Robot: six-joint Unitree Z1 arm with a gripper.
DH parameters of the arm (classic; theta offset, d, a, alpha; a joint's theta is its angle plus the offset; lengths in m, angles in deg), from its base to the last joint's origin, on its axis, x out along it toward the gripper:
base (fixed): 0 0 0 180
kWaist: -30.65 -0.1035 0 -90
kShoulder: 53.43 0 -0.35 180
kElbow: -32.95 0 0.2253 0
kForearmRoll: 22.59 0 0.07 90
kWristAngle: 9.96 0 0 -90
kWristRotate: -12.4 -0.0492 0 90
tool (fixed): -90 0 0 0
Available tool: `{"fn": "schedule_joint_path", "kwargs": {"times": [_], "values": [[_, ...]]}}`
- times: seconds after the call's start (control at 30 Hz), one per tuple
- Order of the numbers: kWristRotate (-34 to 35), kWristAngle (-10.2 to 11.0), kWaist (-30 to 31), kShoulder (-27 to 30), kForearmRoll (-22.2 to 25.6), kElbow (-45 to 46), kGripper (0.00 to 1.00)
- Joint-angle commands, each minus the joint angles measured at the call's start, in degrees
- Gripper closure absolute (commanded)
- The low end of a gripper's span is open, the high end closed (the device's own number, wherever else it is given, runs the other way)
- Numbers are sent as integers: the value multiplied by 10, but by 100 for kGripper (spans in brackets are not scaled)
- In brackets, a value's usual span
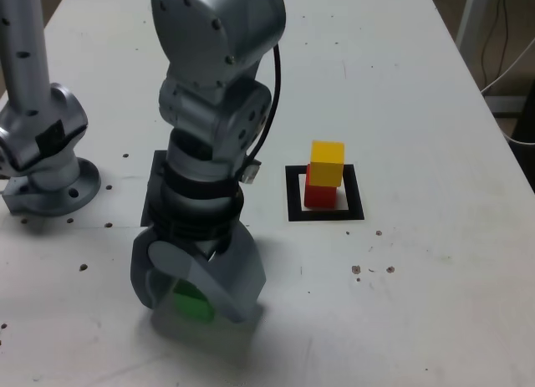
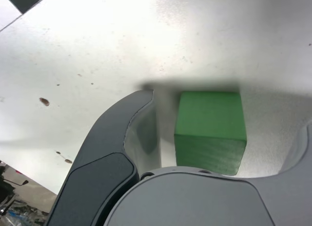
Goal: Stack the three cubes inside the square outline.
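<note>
- While the yellow cube (image 1: 327, 163) is sitting on the red cube (image 1: 318, 191) inside the square outline (image 1: 325, 214), the green cube (image 1: 192, 303) is lying apart on the white counter (image 1: 418, 278), toward the exterior view's left and nearer the camera.
- The tool (image 1: 194, 288) is standing spread wide around the green cube, pointing down at the counter; it is grasping nothing at this moment.
- In the wrist view the green cube (image 2: 210, 131) is resting flat between the two fingers, with one dark finger (image 2: 127, 138) just beside a side face and a narrow gap showing; the other finger is barely entering the picture's edge, so contact on that side is hard to tell.
- Judging by its matte faces and crisp edges, the cube is looking stiff, light and not slippery, so a moderate squeeze should be holding it without crushing.
- Two opposite vertical faces are offering the best hold, taken around mid-height and squarely, since a corner grip is risking a twist.
- Two cubes are already stacked; the green one is remaining to be lifted and set on the yellow cube, where a careless placement could be toppling the pair.
</note>
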Motion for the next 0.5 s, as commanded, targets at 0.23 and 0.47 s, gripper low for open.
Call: {"fn": "schedule_joint_path", "kwargs": {"times": [0.23,0.47], "values": [[10,-3,-1,-9,-5,3,28],[20,20,-2,-9,-8,0,52]]}}
